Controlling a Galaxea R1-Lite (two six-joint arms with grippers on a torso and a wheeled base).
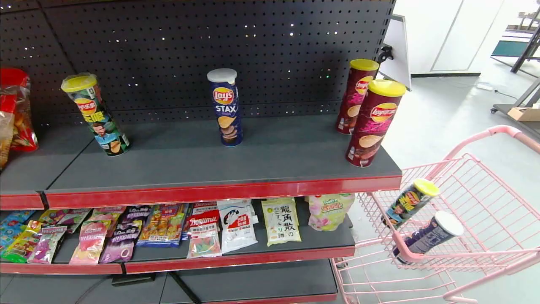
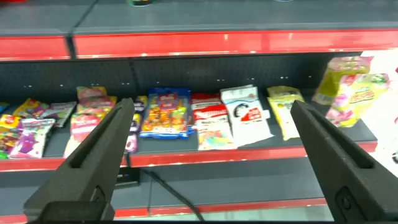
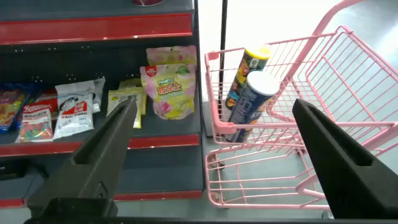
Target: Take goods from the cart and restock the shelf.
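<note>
Two chip cans lean in the pink cart [image 1: 498, 219] at the right: a dark can with a yellow lid [image 1: 411, 202] and a blue can with a white lid [image 1: 428, 236]. The right wrist view shows the same yellow-lid can [image 3: 249, 65] and blue can [image 3: 252, 102] ahead of my right gripper [image 3: 214, 102], which is open and holds nothing. My left gripper [image 2: 212, 104] is open too and faces the snack bags on the lower shelf [image 2: 217, 155]. On the upper shelf [image 1: 236, 158] stand a green can [image 1: 95, 114], a blue can [image 1: 225, 107] and two maroon cans [image 1: 373, 124].
Snack bags [image 1: 160, 226] line the lower shelf, with a pale green bag [image 3: 169, 90] nearest the cart. Red bags [image 1: 14, 109] sit at the upper shelf's far left. Wide gaps separate the green can, the blue can and the maroon pair. Open floor lies beyond the cart.
</note>
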